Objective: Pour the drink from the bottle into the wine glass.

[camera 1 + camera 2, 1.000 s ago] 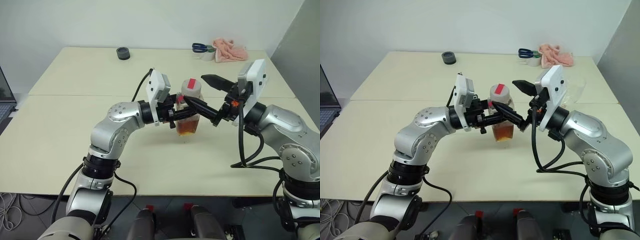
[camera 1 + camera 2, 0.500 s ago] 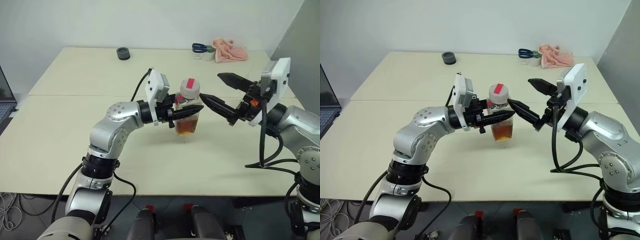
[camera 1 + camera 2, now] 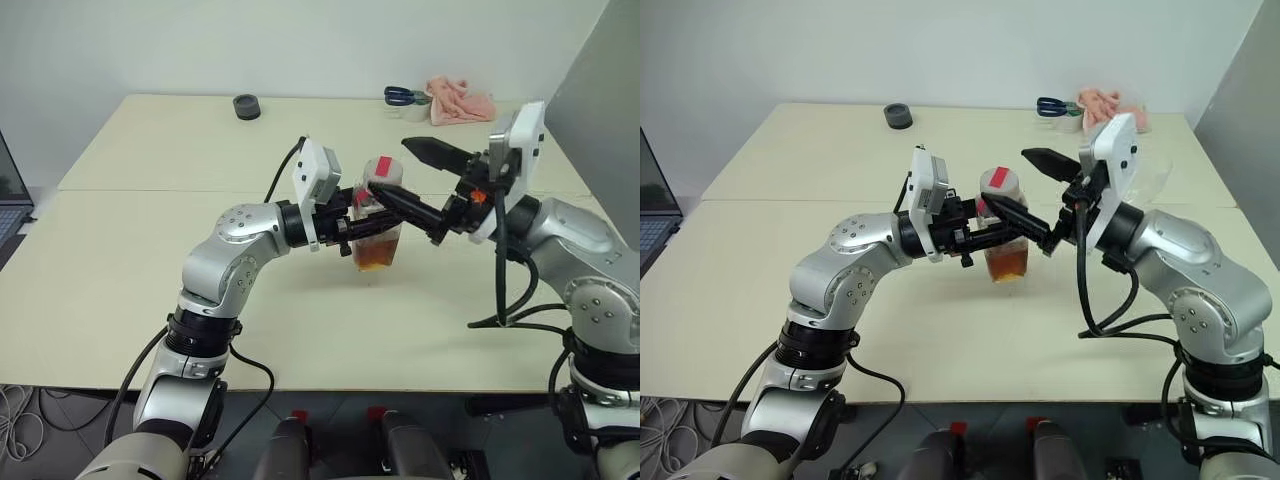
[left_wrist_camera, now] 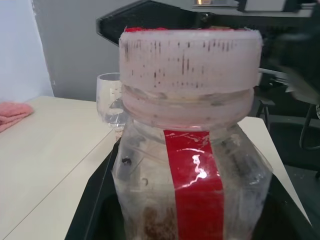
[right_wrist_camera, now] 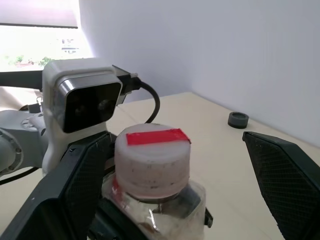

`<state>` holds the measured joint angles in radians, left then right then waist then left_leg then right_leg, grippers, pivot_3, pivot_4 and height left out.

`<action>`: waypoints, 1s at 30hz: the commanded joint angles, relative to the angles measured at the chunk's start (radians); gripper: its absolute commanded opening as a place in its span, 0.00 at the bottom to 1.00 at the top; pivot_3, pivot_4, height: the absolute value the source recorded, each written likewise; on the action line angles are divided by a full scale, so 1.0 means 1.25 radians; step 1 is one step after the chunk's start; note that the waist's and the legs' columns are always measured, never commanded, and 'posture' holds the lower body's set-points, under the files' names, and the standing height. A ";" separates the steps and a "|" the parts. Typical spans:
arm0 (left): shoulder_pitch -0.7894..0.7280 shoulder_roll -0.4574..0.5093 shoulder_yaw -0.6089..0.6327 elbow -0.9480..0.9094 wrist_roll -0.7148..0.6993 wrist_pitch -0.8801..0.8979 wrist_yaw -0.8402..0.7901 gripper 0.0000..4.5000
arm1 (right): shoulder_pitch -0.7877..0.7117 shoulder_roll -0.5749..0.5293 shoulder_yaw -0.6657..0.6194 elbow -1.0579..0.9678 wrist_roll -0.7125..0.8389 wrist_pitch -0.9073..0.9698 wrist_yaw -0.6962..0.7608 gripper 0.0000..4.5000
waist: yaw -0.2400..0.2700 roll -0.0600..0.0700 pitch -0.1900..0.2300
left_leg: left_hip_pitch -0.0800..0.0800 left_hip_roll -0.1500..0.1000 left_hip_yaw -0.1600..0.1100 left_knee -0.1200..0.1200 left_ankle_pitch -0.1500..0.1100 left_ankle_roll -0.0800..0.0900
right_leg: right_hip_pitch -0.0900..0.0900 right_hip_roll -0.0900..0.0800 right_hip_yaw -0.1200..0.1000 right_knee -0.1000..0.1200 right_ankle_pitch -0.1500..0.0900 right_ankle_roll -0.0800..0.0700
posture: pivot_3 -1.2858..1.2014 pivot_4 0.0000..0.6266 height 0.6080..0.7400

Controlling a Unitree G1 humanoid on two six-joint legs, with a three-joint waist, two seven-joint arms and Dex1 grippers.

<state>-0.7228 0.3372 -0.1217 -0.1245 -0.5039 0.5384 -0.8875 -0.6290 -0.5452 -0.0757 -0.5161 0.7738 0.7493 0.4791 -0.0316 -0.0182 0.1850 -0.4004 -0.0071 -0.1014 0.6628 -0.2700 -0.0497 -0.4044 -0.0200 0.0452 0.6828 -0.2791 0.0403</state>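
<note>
The bottle (image 3: 376,225) is upright at the middle of the table, and my left gripper (image 3: 362,226) is shut on its body. Amber drink (image 3: 375,256) fills its lowest part. Its white cap (image 5: 152,160) with the red top is on. My right gripper (image 5: 175,140) is open, with one black finger (image 5: 75,185) on each side of the cap and apart from it. The wine glass (image 4: 112,102) stands empty on the table behind the bottle, towards the right edge.
At the table's far edge lie a dark tape roll (image 3: 246,106), blue-handled scissors (image 3: 403,95) and a pink cloth (image 3: 461,100). A laptop (image 3: 10,205) shows at the left border. The near half of the table (image 3: 300,330) is bare.
My right gripper, still open, drew away to the right half a second ago and has come back to straddle the cap. The left arm and the bottle have not moved.
</note>
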 commanded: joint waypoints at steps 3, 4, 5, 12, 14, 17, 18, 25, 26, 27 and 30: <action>-0.016 0.004 0.010 -0.034 -0.008 -0.010 -0.002 0.44 | -0.012 0.009 -0.003 -0.006 -0.023 -0.033 0.002 1.00 | 0.000 0.000 0.000 | 0.000 0.000 0.000 0.000 0.000 0.000 | 0.000 0.000 0.000 0.000 0.000 0.000 | 0.52 0.24 1.00; -0.016 0.004 0.011 -0.034 -0.009 -0.010 -0.002 0.44 | -0.010 0.009 -0.003 -0.007 -0.025 -0.034 0.001 1.00 | 0.000 0.000 0.000 | 0.000 0.000 0.000 0.000 0.000 0.000 | 0.000 0.000 0.000 0.000 0.000 0.000 | 0.52 0.24 1.00; -0.016 0.005 0.011 -0.035 -0.009 -0.009 -0.001 0.44 | -0.006 0.007 -0.004 -0.010 -0.027 -0.035 0.002 1.00 | 0.000 0.000 0.000 | 0.000 0.000 0.000 0.000 0.000 0.000 | 0.000 0.000 0.000 0.000 0.000 0.000 | 0.52 0.24 1.00; -0.015 0.007 0.010 -0.038 -0.011 -0.009 -0.002 0.44 | 0.028 -0.021 -0.036 -0.029 -0.015 -0.025 0.006 1.00 | 0.000 0.000 0.000 | 0.000 0.000 0.000 0.000 0.000 0.000 | 0.000 0.000 0.000 0.000 0.000 0.000 | 0.52 0.24 1.00; -0.020 0.006 0.010 -0.030 -0.009 -0.012 -0.003 0.44 | 0.040 -0.031 -0.050 -0.042 -0.005 -0.017 0.005 1.00 | 0.000 0.000 0.000 | 0.000 0.000 0.000 0.000 0.000 0.000 | 0.000 0.000 0.000 0.000 0.000 0.000 | 0.52 0.24 1.00; -0.026 0.003 0.009 -0.020 -0.007 -0.018 -0.005 0.44 | 0.055 -0.044 -0.064 -0.054 0.008 -0.006 0.000 1.00 | 0.000 0.000 0.000 | 0.000 0.000 0.000 0.000 0.000 0.000 | 0.000 0.000 0.000 0.000 0.000 0.000 | 0.52 0.24 1.00; -0.027 0.002 0.009 -0.019 -0.006 -0.019 -0.005 0.44 | 0.059 -0.047 -0.067 -0.057 0.010 -0.005 -0.002 1.00 | 0.000 0.000 0.000 | 0.000 0.000 0.000 0.000 0.000 0.000 | 0.000 0.000 0.000 0.000 0.000 0.000 | 0.52 0.24 1.00; -0.022 -0.003 0.005 -0.025 -0.009 -0.021 -0.006 0.44 | 0.073 -0.059 -0.095 -0.065 0.021 0.007 -0.014 1.00 | 0.000 0.000 0.000 | 0.000 0.000 0.000 0.000 0.000 0.000 | 0.000 0.000 0.000 0.000 0.000 0.000 | 0.52 0.24 1.00; -0.021 -0.003 0.006 -0.026 -0.009 -0.021 -0.006 0.44 | 0.076 -0.062 -0.097 -0.067 0.022 0.007 -0.014 1.00 | 0.000 0.000 0.000 | 0.000 0.000 0.000 0.000 0.000 0.000 | 0.000 0.000 0.000 0.000 0.000 0.000 | 0.52 0.24 1.00; -0.020 -0.003 0.006 -0.026 -0.009 -0.020 -0.006 0.44 | 0.079 -0.065 -0.099 -0.068 0.025 0.009 -0.014 1.00 | 0.001 0.000 0.000 | 0.000 0.000 0.000 0.000 0.000 0.000 | 0.000 0.000 0.000 0.000 0.000 0.000 | 0.52 0.24 1.00; -0.019 -0.004 0.007 -0.027 -0.009 -0.020 -0.008 0.44 | 0.086 -0.071 -0.105 -0.071 0.028 0.012 -0.015 1.00 | 0.000 0.000 0.000 | 0.000 0.000 0.000 0.000 0.000 0.000 | 0.000 0.000 0.000 0.000 0.000 0.000 | 0.52 0.24 1.00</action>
<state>-0.7272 0.3369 -0.1223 -0.1151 -0.5035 0.5379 -0.8886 -0.5203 -0.6238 -0.1757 -0.5698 0.7943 0.7717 0.4669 -0.0315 -0.0182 0.1850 -0.4005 -0.0072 -0.1009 0.6628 -0.2700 -0.0496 -0.4043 -0.0200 0.0455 0.6828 -0.2791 0.0403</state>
